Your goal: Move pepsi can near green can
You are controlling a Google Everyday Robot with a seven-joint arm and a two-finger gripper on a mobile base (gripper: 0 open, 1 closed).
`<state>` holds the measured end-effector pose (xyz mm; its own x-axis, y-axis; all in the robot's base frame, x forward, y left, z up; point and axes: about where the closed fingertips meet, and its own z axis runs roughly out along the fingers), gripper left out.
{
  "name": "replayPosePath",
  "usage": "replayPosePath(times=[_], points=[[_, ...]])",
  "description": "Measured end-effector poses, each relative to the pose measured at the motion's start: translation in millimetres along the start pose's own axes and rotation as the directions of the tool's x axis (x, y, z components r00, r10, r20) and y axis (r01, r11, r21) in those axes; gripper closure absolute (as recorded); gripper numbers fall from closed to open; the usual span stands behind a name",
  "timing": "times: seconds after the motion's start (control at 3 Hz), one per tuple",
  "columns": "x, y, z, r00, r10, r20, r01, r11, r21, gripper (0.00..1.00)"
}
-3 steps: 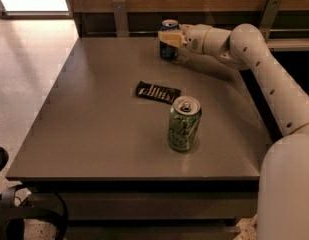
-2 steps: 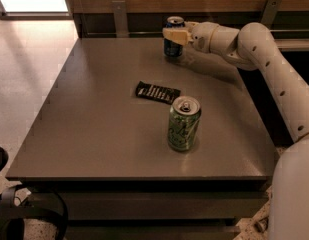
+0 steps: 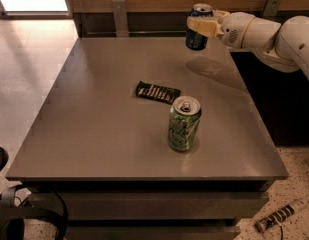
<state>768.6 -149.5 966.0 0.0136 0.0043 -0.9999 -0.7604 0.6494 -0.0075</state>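
Since one second ago the pepsi can [image 3: 196, 42] has left the tabletop [image 3: 94, 114] and now hangs in the air over the far edge, with its shadow on the surface below it. The green can [image 3: 184, 125] stands upright near the front, well apart from it, and a dark snack wrapper [image 3: 157, 92] lies flat between the two.

What could go wrong, in my judgement: the way down passes close to the wrapper, and if the can is set partly on it, it may tip over; coming in too low could also knock the green can.

The tool [image 3: 199, 26] is closed around the pepsi can – its pale fingers [image 3: 210, 26] are pressed on the can's sides, holding it upright
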Motion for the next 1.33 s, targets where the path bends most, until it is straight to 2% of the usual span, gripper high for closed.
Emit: replayPosePath(times=[0.33, 0.67, 1.0, 1.33], points=[[-15.8, 14.3, -40.6, 1.000, -0.002, -0.027, 0.003, 0.9995, 0.031, 1.00], [-21.0, 35.1, -73.4, 0.998, -0.005, -0.065, 0.009, 0.9981, 0.060, 1.00], [-13.1, 57.3, -101.9, 0.996, -0.002, -0.093, 0.010, 0.9958, 0.091, 1.00], [8.1, 77.4, -127.2, 0.995, 0.007, -0.097, 0.005, 0.9927, 0.121, 1.00]])
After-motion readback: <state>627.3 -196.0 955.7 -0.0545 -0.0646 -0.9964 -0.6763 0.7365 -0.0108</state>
